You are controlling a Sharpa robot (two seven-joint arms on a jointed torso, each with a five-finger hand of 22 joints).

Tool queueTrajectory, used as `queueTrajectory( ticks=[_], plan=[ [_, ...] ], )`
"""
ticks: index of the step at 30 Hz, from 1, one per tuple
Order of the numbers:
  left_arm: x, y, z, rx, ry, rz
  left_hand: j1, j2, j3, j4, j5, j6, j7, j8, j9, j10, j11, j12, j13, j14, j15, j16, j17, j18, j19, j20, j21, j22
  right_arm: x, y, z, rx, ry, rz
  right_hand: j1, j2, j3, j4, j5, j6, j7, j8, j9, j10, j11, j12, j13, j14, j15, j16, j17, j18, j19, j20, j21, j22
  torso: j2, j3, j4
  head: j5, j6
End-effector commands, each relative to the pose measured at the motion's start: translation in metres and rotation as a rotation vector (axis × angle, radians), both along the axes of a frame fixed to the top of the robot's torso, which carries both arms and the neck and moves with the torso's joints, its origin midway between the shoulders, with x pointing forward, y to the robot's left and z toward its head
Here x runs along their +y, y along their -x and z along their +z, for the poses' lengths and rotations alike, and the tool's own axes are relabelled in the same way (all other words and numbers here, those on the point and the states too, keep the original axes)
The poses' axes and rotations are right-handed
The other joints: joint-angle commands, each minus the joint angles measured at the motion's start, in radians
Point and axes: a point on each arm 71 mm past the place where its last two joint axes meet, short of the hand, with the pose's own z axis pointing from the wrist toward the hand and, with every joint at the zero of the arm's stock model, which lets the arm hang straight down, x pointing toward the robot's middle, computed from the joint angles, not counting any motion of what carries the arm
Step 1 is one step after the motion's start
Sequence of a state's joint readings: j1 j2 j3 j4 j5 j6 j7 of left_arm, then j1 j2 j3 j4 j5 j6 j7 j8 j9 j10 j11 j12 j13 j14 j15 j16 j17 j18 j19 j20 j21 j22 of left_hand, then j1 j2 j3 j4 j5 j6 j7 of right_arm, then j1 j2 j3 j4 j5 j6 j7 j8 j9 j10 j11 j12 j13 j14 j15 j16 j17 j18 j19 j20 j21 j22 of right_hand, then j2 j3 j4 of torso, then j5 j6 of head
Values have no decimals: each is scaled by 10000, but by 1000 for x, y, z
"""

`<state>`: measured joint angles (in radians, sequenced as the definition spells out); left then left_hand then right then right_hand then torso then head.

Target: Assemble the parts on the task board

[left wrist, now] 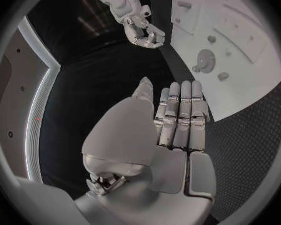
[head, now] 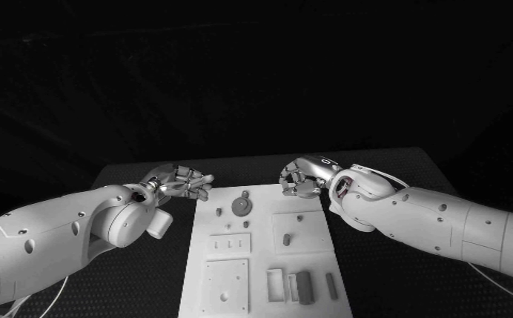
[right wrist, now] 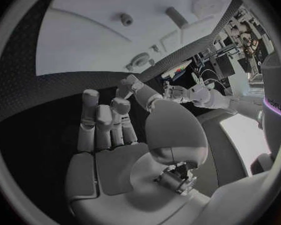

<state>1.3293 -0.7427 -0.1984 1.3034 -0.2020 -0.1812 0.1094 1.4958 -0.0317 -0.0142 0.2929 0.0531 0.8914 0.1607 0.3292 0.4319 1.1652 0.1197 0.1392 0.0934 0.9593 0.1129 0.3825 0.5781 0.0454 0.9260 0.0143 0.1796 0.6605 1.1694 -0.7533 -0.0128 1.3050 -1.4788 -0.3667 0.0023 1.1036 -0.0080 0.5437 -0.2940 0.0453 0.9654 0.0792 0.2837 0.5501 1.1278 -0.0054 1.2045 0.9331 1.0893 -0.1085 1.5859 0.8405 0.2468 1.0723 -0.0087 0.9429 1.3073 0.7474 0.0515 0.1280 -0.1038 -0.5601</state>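
Nearest the camera, at the near end of the task board [head: 214, 288], several loose parts [head: 302, 287] lie side by side right of a square plate, their long axes running near to far along the board. Farther up the board sit a small peg [head: 287, 240] and, near the far end, a round gear-like piece [head: 242, 204] with a stub pointing away from the camera. The board itself is a long rectangle in the middle of the desk [head: 128, 177], its long axis running near to far.

Both hands hover beyond the far corners, off the board. Left hand [head: 179, 182] is released, fingers straight and together in its wrist view, grasping nothing. Right hand [head: 302, 177] has its fingers curled inward with nothing in them, so it reads as clenched on air.

Judging the risk: the parts are small and packed close, so a reach to the near end could nudge a neighbour or skew the piece being taken. Either forearm crossing the board may also sweep the gear or peg out of place, and a curled right hand would need to spread first
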Motion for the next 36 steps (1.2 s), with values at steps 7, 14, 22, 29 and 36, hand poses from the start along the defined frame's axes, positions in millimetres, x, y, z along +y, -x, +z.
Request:
queueTrajectory(
  ticks=[7,14,22,29,36],
  plan=[
    [-37,8,-9,957,-1116,-549,-1414,-105,-410,-7,-42,225,-46,21,-31,599,-229,205,261,463,-214,217,418,39,340,-182,172,183,46,11,2,204,233,213,-29,-3,-55,23,32,331,207,144,120,47,-61,36,-16,12,-59,68,16,150,60,-9,37,142,-271,-118,-148,292,12],
    [-53,9,-12,1213,-1556,-633,-2180,-84,-1225,-31,-36,336,-99,16,-62,1453,-652,768,760,1199,-604,768,1014,102,885,-454,509,428,71,13,2,208,364,357,-4,-24,-50,17,33,314,205,129,116,50,-64,28,-21,17,-66,61,13,150,62,-19,36,137,-363,-156,-199,411,22],
    [-57,12,-12,1212,-1718,-810,-2448,57,-1783,19,-89,816,-592,115,-19,2476,-1329,3934,3081,2235,-1683,3775,2978,281,2359,-1249,2137,1768,92,19,3,284,296,709,18,-37,-48,13,32,321,202,130,119,53,-68,22,-25,22,-71,57,11,150,63,-26,35,134,-380,-160,-232,358,-12],
    [-65,15,-13,1251,-1837,-1022,-2317,136,-1884,15,-85,940,-747,57,57,1002,-1443,7530,5984,2014,-2309,5872,4066,281,2446,-1728,3336,3055,98,21,3,310,342,799,53,-62,-43,8,33,321,200,126,120,54,-71,14,-29,26,-75,50,9,150,61,-34,31,130,-376,-171,-222,351,-32],
    [-68,15,-11,1182,-1643,-912,-2440,156,-1827,13,-44,860,-697,-57,80,594,-1428,8171,6473,1884,-2342,6238,3914,214,2269,-1870,3589,3449,106,22,3,347,334,901,59,-63,-43,11,32,325,199,126,121,56,-72,12,-31,28,-76,48,8,150,63,-36,31,128,-374,-169,-223,346,-77]
  ],
)
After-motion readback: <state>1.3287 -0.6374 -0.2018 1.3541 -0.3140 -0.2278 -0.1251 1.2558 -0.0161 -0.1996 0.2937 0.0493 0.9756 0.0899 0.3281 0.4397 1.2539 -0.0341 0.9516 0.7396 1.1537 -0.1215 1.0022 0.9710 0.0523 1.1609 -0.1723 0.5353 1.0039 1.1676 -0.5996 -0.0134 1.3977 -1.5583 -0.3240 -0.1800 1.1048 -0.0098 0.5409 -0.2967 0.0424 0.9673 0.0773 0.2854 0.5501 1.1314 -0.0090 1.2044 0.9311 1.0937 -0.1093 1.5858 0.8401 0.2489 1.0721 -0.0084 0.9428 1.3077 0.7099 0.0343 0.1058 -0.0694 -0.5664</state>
